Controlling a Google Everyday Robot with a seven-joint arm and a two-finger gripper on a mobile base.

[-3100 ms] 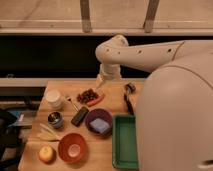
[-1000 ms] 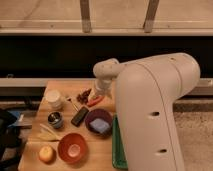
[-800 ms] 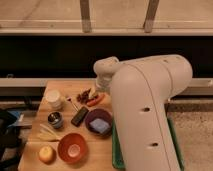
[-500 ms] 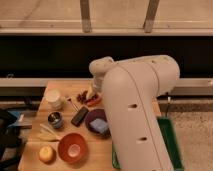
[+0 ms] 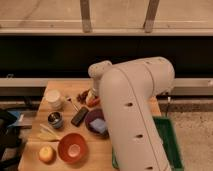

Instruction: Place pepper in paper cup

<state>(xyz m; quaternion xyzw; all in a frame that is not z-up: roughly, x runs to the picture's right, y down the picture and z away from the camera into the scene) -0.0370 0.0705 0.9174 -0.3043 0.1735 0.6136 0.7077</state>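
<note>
Claw (image 5: pixel 91 95) spread above pepper (image 5: pixel 93 103); paper cup (image 5: pixel 53 98) leftward.

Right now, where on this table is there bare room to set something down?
Bare wood: the back strip behind the paper cup and berries, and the front patch between the orange-red bowl and the arm. The middle is crowded: the end effector hangs by the pepper beside the purple bowl.
</note>
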